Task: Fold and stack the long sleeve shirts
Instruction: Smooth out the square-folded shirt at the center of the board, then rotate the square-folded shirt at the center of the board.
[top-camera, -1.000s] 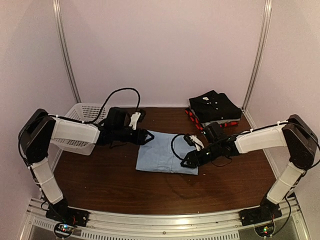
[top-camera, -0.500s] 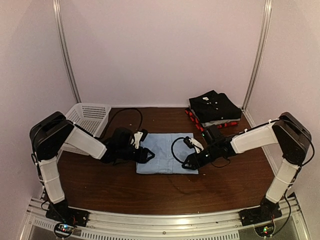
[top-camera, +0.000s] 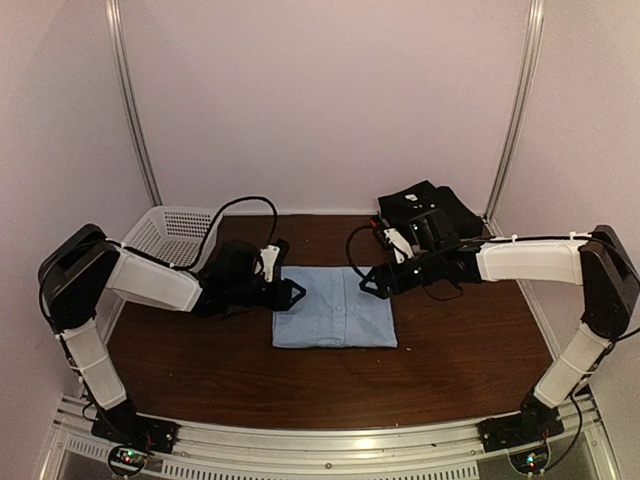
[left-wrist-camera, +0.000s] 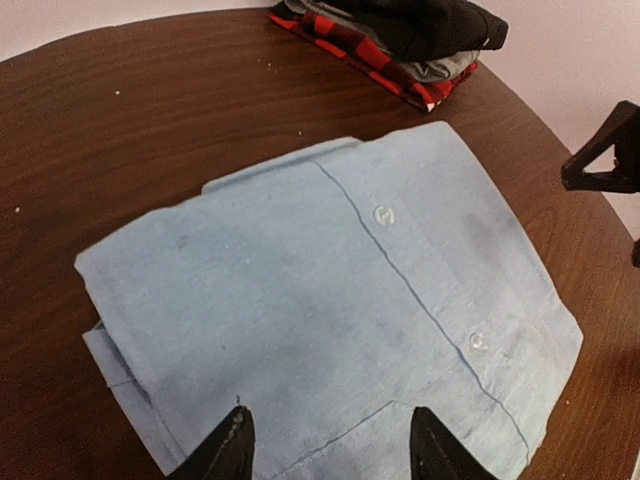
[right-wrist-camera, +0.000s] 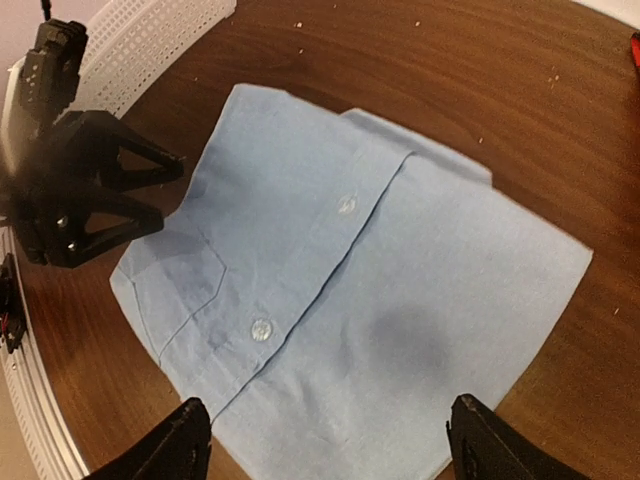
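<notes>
A white plastic mesh basket (top-camera: 175, 228) sits at the far left corner of the dark wooden desk (top-camera: 450, 345), enclosed by pale walls (top-camera: 330, 100) with slanting metal uprights (top-camera: 128, 110).

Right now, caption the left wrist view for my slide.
Folded light blue shirt flat before open left gripper; stacked shirts beyond.

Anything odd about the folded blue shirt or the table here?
Nothing serious. The light blue shirt lies flat and fairly square, but a darker patch marks its front; stain or shadow, I cannot tell. A few pale specks dot the table.
</notes>
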